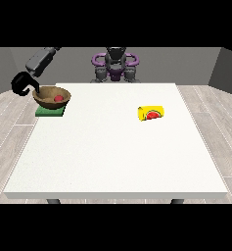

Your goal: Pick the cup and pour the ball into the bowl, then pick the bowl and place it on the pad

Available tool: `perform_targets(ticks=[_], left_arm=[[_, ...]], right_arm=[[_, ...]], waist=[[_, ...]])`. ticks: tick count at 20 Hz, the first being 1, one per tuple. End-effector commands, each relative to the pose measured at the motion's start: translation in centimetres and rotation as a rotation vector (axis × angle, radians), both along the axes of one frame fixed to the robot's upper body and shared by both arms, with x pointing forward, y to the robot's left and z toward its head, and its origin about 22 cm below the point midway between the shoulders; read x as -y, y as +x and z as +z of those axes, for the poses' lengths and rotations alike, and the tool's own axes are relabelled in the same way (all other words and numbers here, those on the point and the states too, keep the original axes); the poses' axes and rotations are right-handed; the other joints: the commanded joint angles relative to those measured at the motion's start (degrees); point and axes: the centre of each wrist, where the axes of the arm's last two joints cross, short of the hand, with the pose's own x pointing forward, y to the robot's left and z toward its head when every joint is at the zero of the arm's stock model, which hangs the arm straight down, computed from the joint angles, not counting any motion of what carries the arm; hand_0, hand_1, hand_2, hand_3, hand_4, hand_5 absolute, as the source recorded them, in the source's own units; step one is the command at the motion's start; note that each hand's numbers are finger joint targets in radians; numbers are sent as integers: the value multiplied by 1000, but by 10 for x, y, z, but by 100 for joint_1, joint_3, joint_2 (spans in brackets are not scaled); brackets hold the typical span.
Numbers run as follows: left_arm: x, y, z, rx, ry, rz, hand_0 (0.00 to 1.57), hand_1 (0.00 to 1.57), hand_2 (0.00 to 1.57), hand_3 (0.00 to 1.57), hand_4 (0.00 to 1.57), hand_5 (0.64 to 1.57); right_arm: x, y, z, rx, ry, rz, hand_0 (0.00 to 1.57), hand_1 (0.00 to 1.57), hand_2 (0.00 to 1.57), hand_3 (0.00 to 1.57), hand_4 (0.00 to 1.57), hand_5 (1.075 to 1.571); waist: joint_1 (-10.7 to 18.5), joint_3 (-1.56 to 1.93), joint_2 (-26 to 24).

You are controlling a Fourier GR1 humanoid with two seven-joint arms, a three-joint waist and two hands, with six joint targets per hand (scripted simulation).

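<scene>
A brown bowl [48,94] with a red ball [58,98] inside sits on the green pad [50,112] near the table's far left corner. The black hand at the view's left [22,83] is beside the bowl's left side, its fingers curled onto the rim. A yellow cup [150,113] with a watermelon picture lies on its side right of the table's middle, far from that hand. No hand shows at the view's right.
The white table [117,162] stretches wide towards the camera. The grey forearm [40,60] reaches in from the upper left, outside the table's left edge. The robot's torso [115,66] stands behind the far edge.
</scene>
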Motion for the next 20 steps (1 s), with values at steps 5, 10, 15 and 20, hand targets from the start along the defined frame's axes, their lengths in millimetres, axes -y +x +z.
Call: perform_targets(ticks=[5,10,15,20], left_arm=[[-17,-6,17,63,-7,19,0,0,0,0,1188,1565],[-19,-11,-1,54,20,26,0,0,0,0,1193,1567],[-3,-2,10,27,18,12,0,0,0,0,1208,1569],[17,12,-17,-10,-22,27,0,0,0,0,1190,1569]], right_arm=[[-41,29,-7,104,58,3,1443,1443,1376,678,0,1535],[-23,17,-5,44,-38,20,931,931,1103,1043,162,1509],[-26,22,-6,-65,-81,113,0,0,0,0,0,1410],[-22,30,20,-107,-98,156,0,0,0,0,0,1400]], waist=[[16,-1,353],[26,-2,243],[134,1,131],[-75,-3,-261]])
